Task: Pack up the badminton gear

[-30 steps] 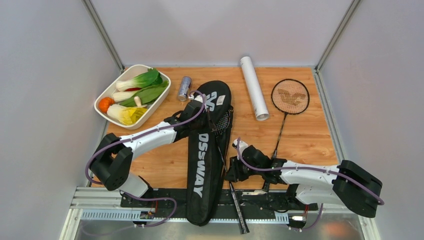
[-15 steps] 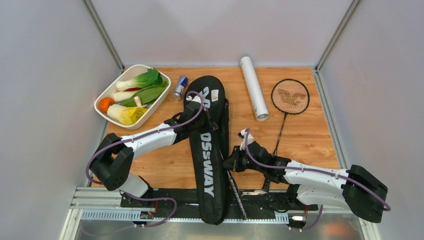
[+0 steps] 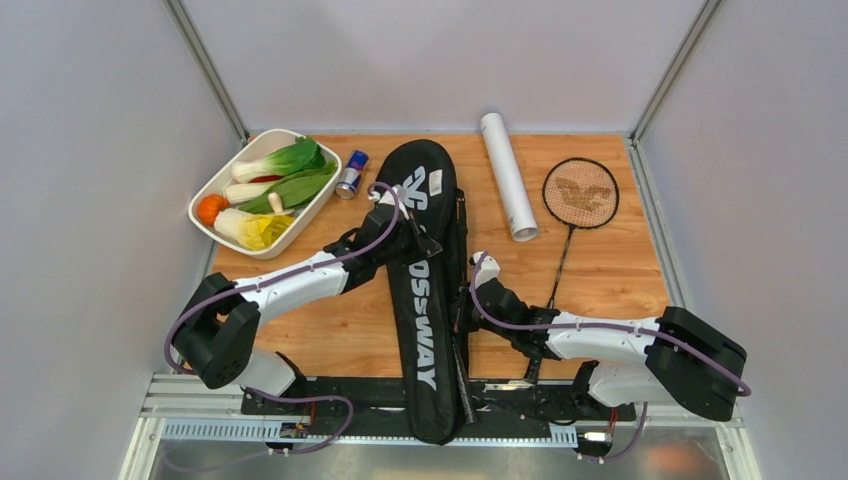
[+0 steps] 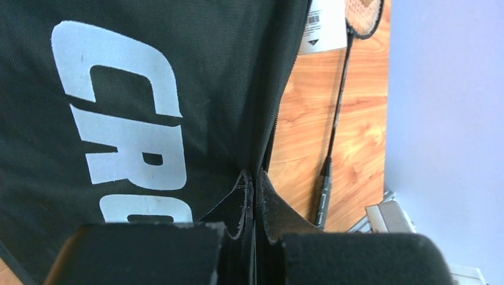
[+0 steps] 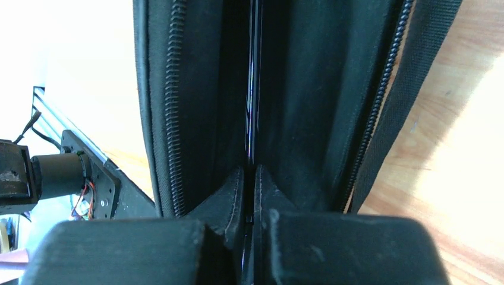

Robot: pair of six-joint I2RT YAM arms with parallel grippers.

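The black racket bag [image 3: 425, 300] lies lengthwise down the middle of the table, its side zipper open. My left gripper [image 3: 418, 238] is shut on the bag's fabric edge [image 4: 254, 178] beside the white lettering. My right gripper [image 3: 466, 300] is shut on the thin dark shaft of a racket [image 5: 252, 89] that runs into the bag between the two zipper rows. That racket's head is hidden inside, and its handle [image 3: 463, 385] shows by the bag's near right side. A second racket [image 3: 580, 192] lies free at the back right. Left of it lies the white tube [image 3: 508, 175].
A white tray [image 3: 222, 178] of vegetables stands at the back left, with a blue-silver can [image 3: 350, 173] between it and the bag's top. Grey walls close in the table on three sides. The metal rail [image 3: 200, 400] with the arm bases runs along the near edge.
The bag has slid toward the back and pushed the can to the left. My right gripper closed on the racket shaft, and the racket head has gone out of sight inside the bag.
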